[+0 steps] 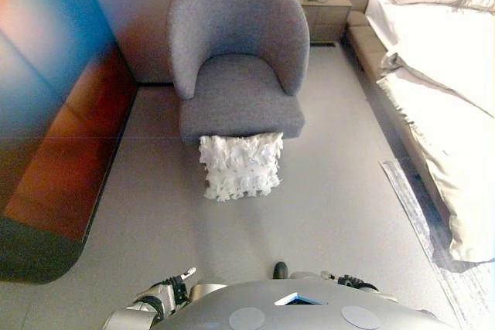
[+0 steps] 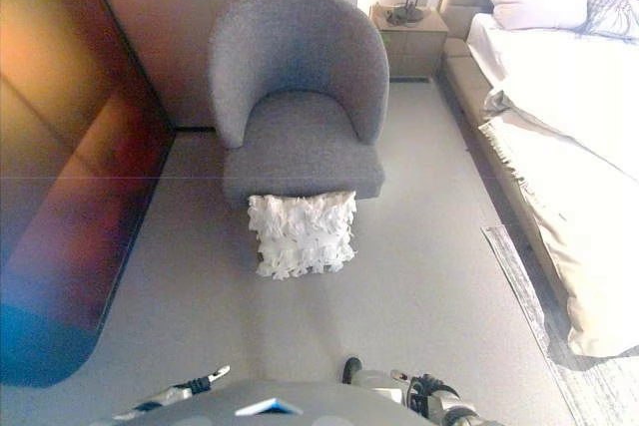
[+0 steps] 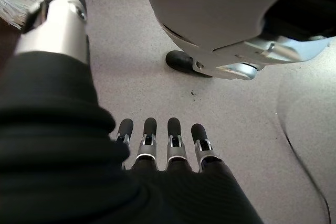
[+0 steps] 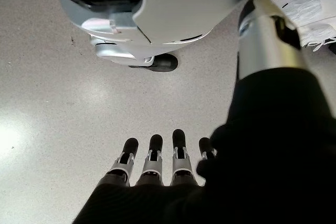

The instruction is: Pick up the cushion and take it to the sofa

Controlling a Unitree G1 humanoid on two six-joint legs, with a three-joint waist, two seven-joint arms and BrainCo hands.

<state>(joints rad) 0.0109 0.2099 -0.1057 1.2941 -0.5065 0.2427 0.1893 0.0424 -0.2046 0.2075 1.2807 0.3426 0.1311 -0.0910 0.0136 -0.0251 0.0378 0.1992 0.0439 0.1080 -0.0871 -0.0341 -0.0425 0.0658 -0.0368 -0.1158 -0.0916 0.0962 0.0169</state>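
White ruffled cushion [image 1: 240, 165] lies on the floor [image 1: 332, 214] at frame centre, leaning against the front of the grey armchair [image 1: 236, 59]. My left hand [image 3: 163, 145] and right hand [image 4: 157, 161] hang low, fingers straight, holding nothing. Risk: ruffles slipping from a shallow grasp. Bed [image 1: 441, 75] at right, nightstand [image 1: 321, 9] upper right; path clear.

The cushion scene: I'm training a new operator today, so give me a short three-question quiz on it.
1. True or false: the white cushion lies on the armchair seat.
2. Which hand holds the cushion? A) left B) right C) neither
3. Fill in: the bed stands on the robot's ____ side.

Key: 1 false, it stands on the floor against the chair's front. 2 C, the left hand and right hand hang open. 3 right.
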